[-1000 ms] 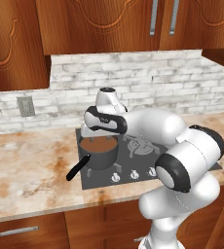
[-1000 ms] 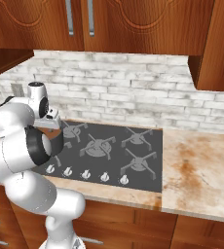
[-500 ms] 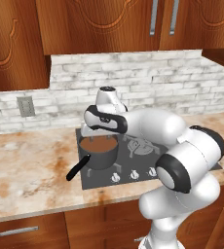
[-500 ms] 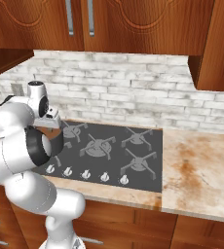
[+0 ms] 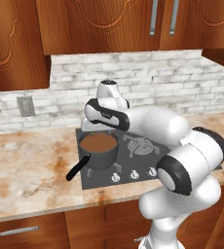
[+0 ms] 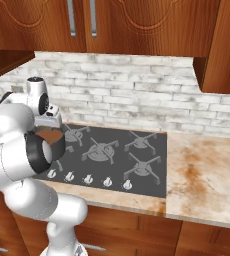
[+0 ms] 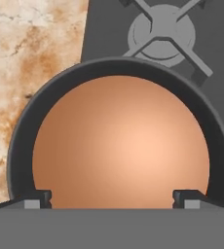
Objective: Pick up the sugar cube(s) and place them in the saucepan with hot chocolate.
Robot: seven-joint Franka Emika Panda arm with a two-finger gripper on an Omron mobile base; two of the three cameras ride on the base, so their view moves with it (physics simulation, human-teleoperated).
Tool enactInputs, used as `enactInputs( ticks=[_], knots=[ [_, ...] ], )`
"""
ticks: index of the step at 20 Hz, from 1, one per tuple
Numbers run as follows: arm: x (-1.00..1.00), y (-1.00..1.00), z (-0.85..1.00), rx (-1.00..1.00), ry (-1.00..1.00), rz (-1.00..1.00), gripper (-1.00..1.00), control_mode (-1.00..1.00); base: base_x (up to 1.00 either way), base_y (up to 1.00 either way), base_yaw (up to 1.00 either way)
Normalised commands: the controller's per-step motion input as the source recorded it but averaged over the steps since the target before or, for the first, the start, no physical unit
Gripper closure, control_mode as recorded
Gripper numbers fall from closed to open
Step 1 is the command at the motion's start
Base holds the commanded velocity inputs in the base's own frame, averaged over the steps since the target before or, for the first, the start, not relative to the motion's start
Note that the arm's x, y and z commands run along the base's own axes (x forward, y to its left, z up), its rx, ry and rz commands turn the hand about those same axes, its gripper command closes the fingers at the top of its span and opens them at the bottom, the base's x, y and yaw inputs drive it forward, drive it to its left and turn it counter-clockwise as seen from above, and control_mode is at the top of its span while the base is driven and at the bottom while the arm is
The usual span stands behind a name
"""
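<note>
While I am watching through the hand camera, the gripper [image 7: 112, 197] is hanging directly over the saucepan with hot chocolate [image 7: 121, 146], and its two dark fingertips [image 7: 36, 198] are showing wide apart at about 7 and 5 o'clock of the pan's rim, with nothing between them but smooth brown liquid. I am reading the jaws as spread open and empty.

From the left base camera, I am seeing the saucepan [image 5: 99, 150] sitting on the front-left burner of the dark cooktop [image 5: 138, 160], its long black handle [image 5: 78, 168] pointing toward 7 o'clock over the cooktop's edge. The arm is reaching across from 4 o'clock, and the hand is hovering just above the pan's far rim, not touching the liquid.

From the right base camera, the pan [image 6: 51, 138] is peeking out at 9 o'clock of the cooktop [image 6: 117, 152], partly hidden behind the arm's elbow, with the hand just above it.

In the hand view, a burner grate [image 7: 162, 34] is lying at 1 o'clock of the pan, and the marbled counter [image 7: 31, 58] is spreading out at 10 o'clock.
</note>
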Motion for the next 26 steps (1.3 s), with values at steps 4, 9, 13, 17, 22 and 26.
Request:
enactInputs(
  ticks=[4, 9, 13, 17, 22, 26],
  knots=[
    [-0.11, -0.06, 0.23, 0.01, -0.02, 0.00, -1.00, -1.00, 0.00, 0.00, 0.00],
    [-0.14, -0.10, 0.12, 0.02, -0.15, 0.00, -1.00, -1.00, 0.00, 0.00, 0.00],
    [-0.25, -0.03, 0.13, 0.06, -0.17, 0.00, -1.00, -1.00, 0.00, 0.00, 0.00],
    [-0.21, -0.05, 0.07, 0.06, -0.19, 0.00, -1.00, -1.00, 0.00, 0.00, 0.00],
    [-0.24, -0.01, 0.07, 0.03, -0.22, 0.00, -1.00, -1.00, 0.00, 0.00, 0.00],
    [-0.35, -0.03, 0.06, 0.05, -0.29, 0.00, -1.00, -1.00, 0.00, 0.00, 0.00]
  ],
)
